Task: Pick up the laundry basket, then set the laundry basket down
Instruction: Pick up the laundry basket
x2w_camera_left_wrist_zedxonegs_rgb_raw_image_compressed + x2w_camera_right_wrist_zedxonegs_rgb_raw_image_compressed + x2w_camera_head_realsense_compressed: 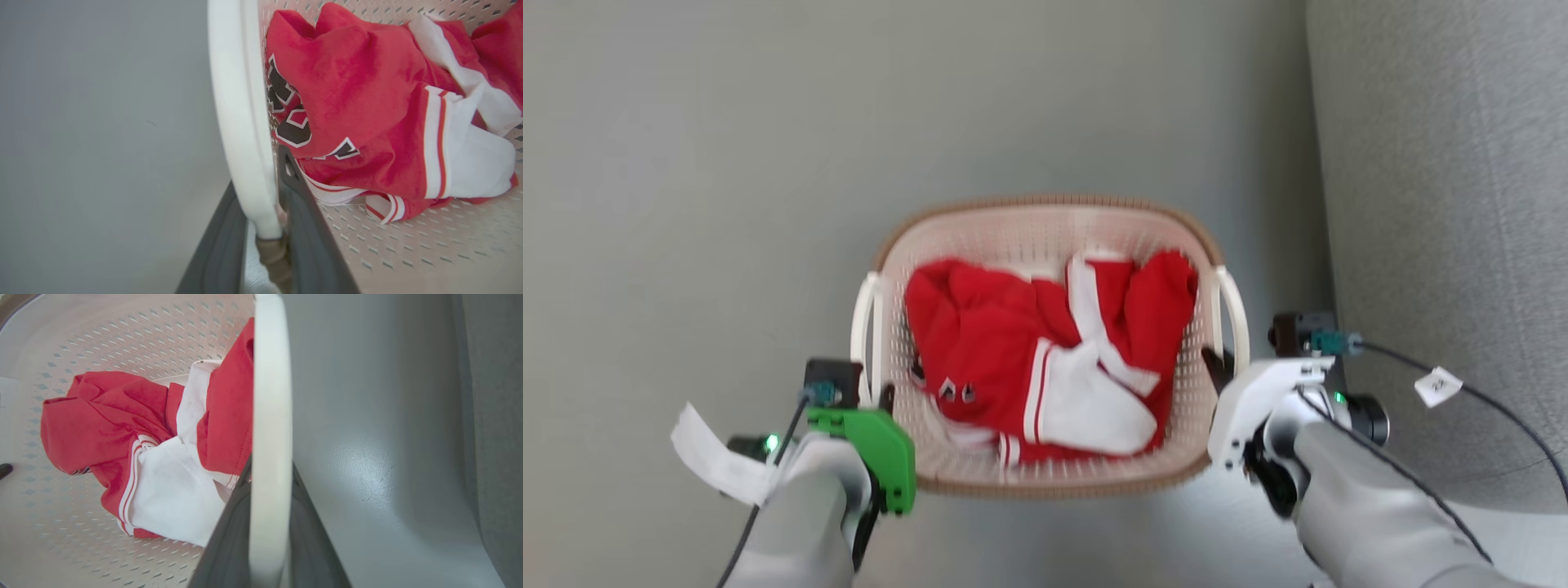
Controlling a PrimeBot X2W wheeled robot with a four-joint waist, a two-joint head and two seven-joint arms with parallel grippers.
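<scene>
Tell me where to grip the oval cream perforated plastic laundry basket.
The white side handles: left gripper on the left handle, right gripper on the right handle, coming from the near end. Each thin hoop stands off the wall, leaving a finger gap.

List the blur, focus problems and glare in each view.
Head view: the whole frame is slightly soft, with the laundry basket rim smeared. Left wrist view: the clothing is fairly sharp, the near fingers out of focus. Right wrist view: a pale glare patch on the floor.
</scene>
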